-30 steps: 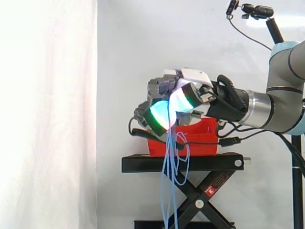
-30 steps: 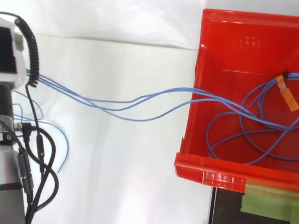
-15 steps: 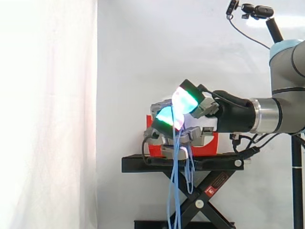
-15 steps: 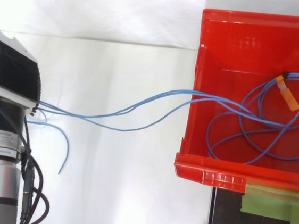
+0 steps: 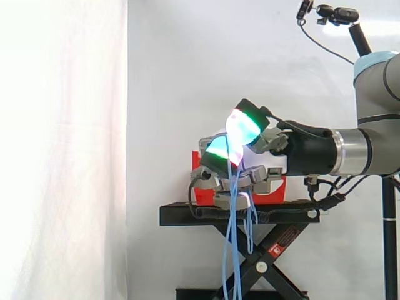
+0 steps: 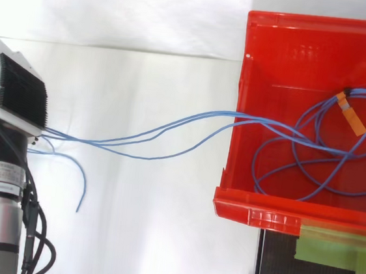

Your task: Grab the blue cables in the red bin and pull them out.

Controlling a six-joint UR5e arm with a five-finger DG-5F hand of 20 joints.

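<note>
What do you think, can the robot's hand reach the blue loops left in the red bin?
Probably yes: the red bin is open-topped and nothing covers the blue cables. But the hand sits off to the side, pinching their strands.

I'm working in a robotics lab test rig: a white curtain [image 5: 62, 150] hangs at the left, a red bin [image 6: 297, 51] sits on a black scissor-lift stand [image 5: 181, 214] at lower centre, and a small camera [image 5: 337, 14] on a pole [image 5: 361, 39] perches at upper right
</note>
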